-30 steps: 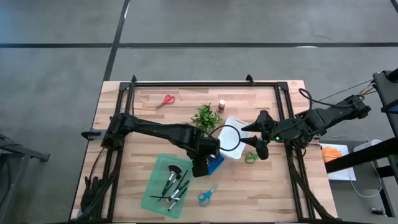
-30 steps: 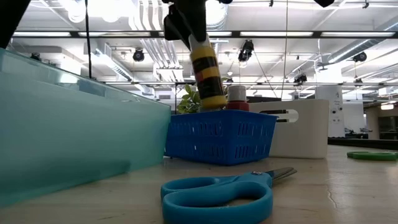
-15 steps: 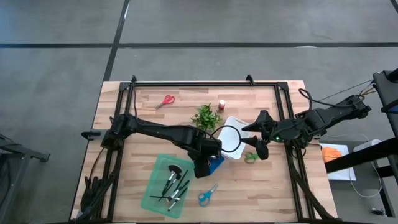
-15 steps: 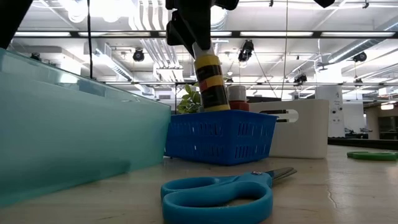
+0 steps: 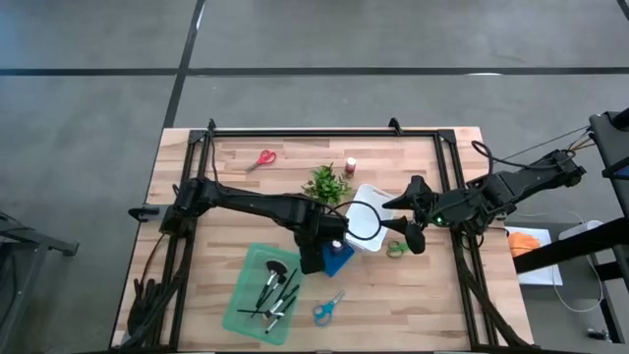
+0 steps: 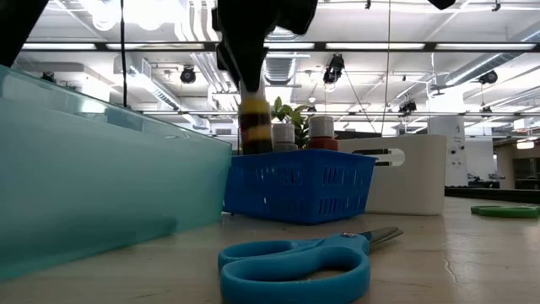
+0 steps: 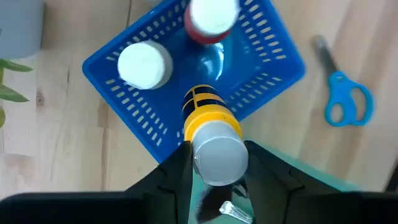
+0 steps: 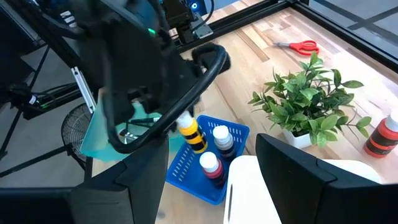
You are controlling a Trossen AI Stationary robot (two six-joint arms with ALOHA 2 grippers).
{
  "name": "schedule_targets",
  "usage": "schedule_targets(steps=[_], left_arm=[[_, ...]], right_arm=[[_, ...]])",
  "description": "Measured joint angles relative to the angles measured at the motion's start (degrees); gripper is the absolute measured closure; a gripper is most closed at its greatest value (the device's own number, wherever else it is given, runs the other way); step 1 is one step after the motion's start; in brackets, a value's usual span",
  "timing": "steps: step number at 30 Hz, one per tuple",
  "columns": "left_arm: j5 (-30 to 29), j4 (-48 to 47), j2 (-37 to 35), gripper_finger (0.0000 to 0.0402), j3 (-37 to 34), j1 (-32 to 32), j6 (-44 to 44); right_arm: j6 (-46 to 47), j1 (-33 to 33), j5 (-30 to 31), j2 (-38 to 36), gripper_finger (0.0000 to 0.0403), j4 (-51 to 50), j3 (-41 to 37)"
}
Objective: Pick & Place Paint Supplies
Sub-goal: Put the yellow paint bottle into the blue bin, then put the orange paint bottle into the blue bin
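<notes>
My left gripper [image 5: 316, 248] is over the blue basket [image 5: 340, 259] and shut on a yellow paint bottle with black stripes [image 6: 255, 127]. The basket holds two more bottles, one white-capped [image 7: 144, 65] and one with a red collar [image 7: 211, 17]. My right gripper [image 5: 408, 232] is open by the white bin [image 5: 370, 222], above the green scissors [image 5: 395, 249]. Blue scissors [image 5: 327, 308] and red scissors [image 5: 260, 159] lie flat on the table. Several brushes [image 5: 273, 293] lie in the teal tray [image 5: 246, 305]. A white-capped red bottle [image 5: 350, 166] stands beyond the plant [image 5: 326, 184]. My left gripper pinches the yellow bottle at its pale cap end [image 7: 216, 155], one finger [image 7: 179, 167] on either side. The fingers come from above, pointing down. The bottle hangs upright below them, and its lower end [image 6: 255, 150] is level with the basket's rim.
The teal tray's wall [image 6: 101, 177] stands close beside the basket [image 6: 299, 186] in the low view. The white bin [image 6: 405, 173] is right behind the basket. Bare wood lies along the table's left side and its near right corner.
My left gripper has come down over the blue basket, still shut on the yellow bottle. The bottle has gone from tilted to upright and shifted sideways in the low view. Its lower end has sunk a little and stays about level with the rim.
</notes>
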Motion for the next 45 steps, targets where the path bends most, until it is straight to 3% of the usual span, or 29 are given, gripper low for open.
schedule_targets(steps=[11,23,33,45], left_arm=[[0.0,4.4,0.0,0.0281,-6.8,1.3,0.0],[0.0,7.3,0.0,0.0281,-7.7,2.0,0.7],[-2.5,7.1,-0.1,0.0156,-7.7,2.1,0.9],[-2.1,7.1,-2.6,0.0144,-7.7,2.1,0.9]], right_arm=[[0.6,1.4,1.3,0.0,0.0162,0.2,0.0],[0.0,1.5,1.5,0.0,0.0162,-0.1,0.0],[0.0,1.5,1.8,0.0,0.0162,-0.5,0.0],[0.0,1.5,3.0,0.0,0.0162,-0.4,0.0]])
